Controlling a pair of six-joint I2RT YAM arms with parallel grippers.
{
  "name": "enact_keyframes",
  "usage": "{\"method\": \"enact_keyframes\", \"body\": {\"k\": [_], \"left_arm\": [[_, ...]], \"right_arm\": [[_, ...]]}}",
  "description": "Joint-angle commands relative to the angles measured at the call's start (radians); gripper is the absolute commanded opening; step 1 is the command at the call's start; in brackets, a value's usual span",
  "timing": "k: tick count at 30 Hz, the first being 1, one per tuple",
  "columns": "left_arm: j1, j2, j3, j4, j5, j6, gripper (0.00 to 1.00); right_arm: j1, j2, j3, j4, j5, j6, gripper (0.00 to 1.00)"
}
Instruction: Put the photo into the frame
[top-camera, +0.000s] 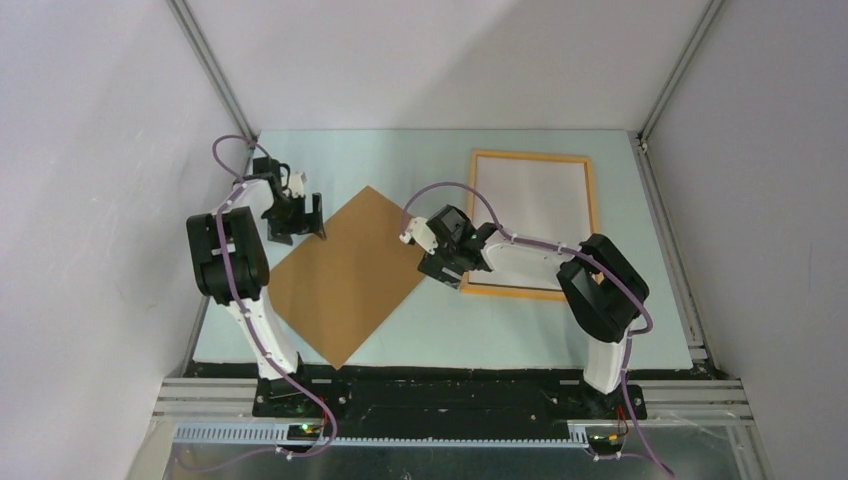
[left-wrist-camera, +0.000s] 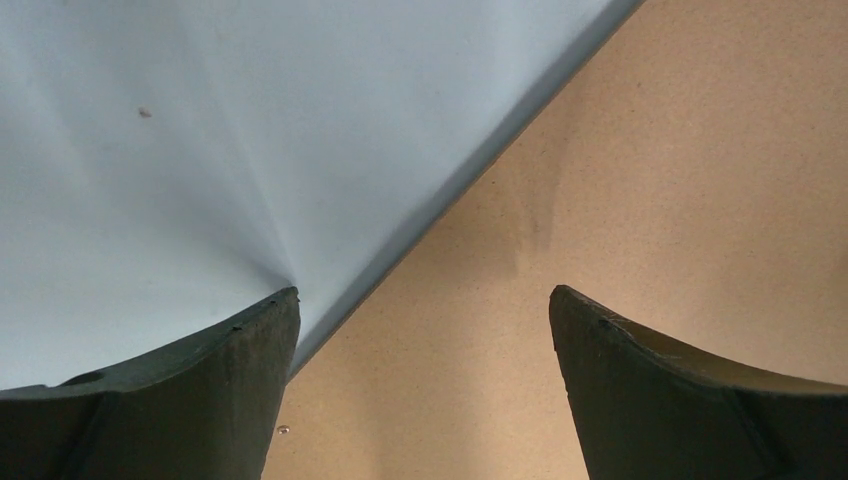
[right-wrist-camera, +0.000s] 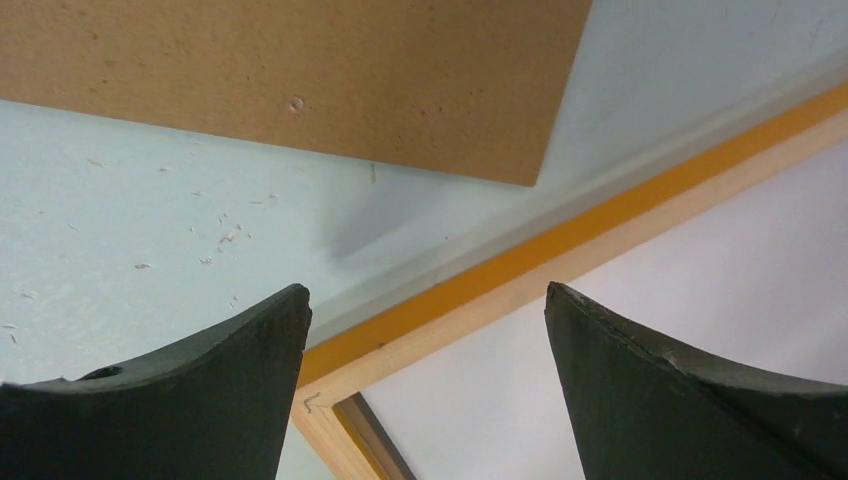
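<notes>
The orange-yellow frame (top-camera: 530, 155) lies flat at the back right of the table. A white sheet (top-camera: 535, 200) fills its inside; I take it for the photo with its white back up, the printed side hidden. My right gripper (top-camera: 440, 268) hangs open over the frame's near left corner. In the right wrist view that corner (right-wrist-camera: 330, 385) and the photo (right-wrist-camera: 600, 330) lie between the open jaws (right-wrist-camera: 427, 295), which hold nothing. My left gripper (top-camera: 303, 228) stands open at the brown board's left edge, and its jaws (left-wrist-camera: 424, 300) are empty.
A plain brown backing board (top-camera: 345, 275) lies turned like a diamond in the middle of the pale table (top-camera: 450, 330), between the two arms. Its edge (left-wrist-camera: 470, 180) runs under the left gripper, and its right corner (right-wrist-camera: 530, 180) comes close to the frame. Grey walls enclose three sides.
</notes>
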Motion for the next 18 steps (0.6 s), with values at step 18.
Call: {"method": "enact_keyframes", "body": {"k": [18], "left_arm": [[0.008, -0.097, -0.19, -0.011, 0.198, 0.033, 0.95]], "right_arm": [[-0.067, 0.285, 0.329, -0.001, 0.006, -0.011, 0.91]]}}
